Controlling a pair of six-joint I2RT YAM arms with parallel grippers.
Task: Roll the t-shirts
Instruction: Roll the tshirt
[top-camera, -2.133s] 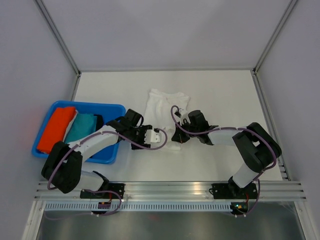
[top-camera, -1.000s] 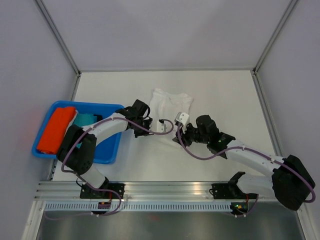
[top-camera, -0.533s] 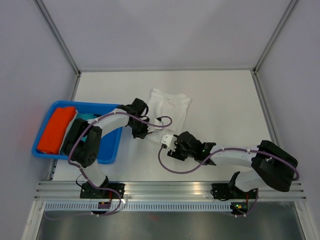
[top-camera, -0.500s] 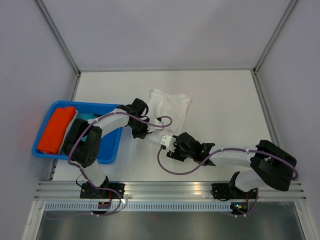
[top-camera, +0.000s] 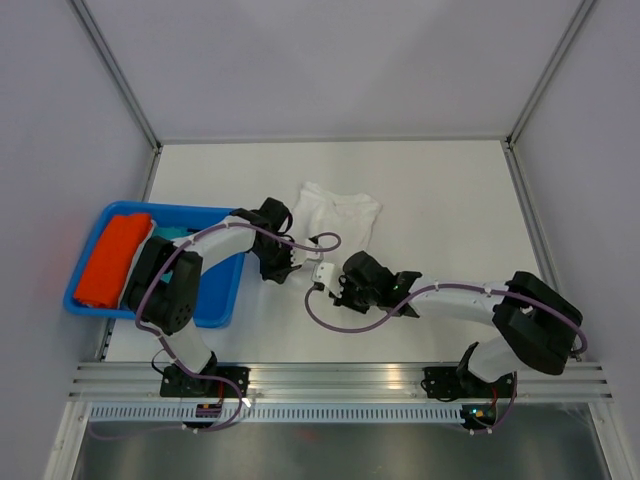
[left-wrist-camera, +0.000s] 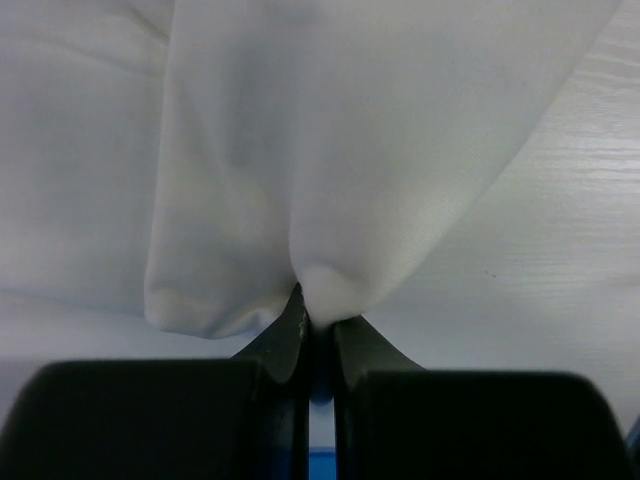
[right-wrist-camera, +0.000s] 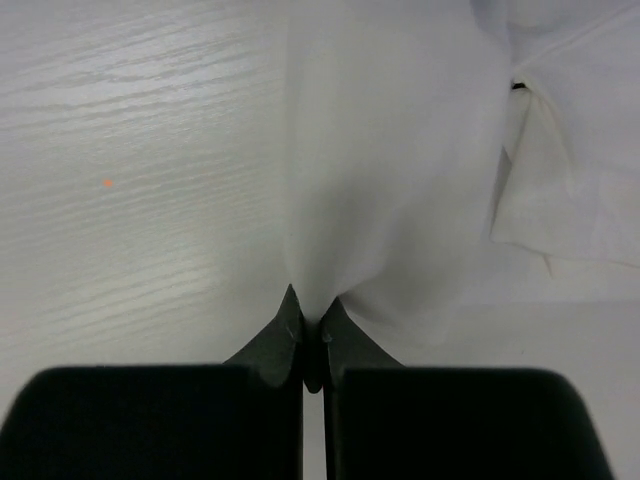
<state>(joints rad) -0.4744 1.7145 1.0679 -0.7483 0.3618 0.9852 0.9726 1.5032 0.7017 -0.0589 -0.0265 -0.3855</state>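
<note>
A white t-shirt (top-camera: 343, 211) lies bunched on the white table, just beyond both arms. Its near edge is lifted into folds. My left gripper (top-camera: 289, 267) reaches in from the left and is shut on a pinch of that fabric. In the left wrist view the cloth (left-wrist-camera: 300, 150) rises from the closed gripper (left-wrist-camera: 318, 318). My right gripper (top-camera: 328, 276) comes in from the right, close beside the left one. The right wrist view has the gripper (right-wrist-camera: 312, 320) shut on a thin fold of the shirt (right-wrist-camera: 390, 180). No chest print shows.
A blue bin (top-camera: 222, 213) stands at the left, partly under the left arm, holding a folded orange garment (top-camera: 110, 255) and a teal one (top-camera: 170, 238). Grey walls enclose the table on three sides. An aluminium rail (top-camera: 340, 380) runs along the near edge.
The right gripper has stayed by the shirt's near edge and closed on the fabric. The left gripper has closed on the cloth, and the shirt has bunched further back.
</note>
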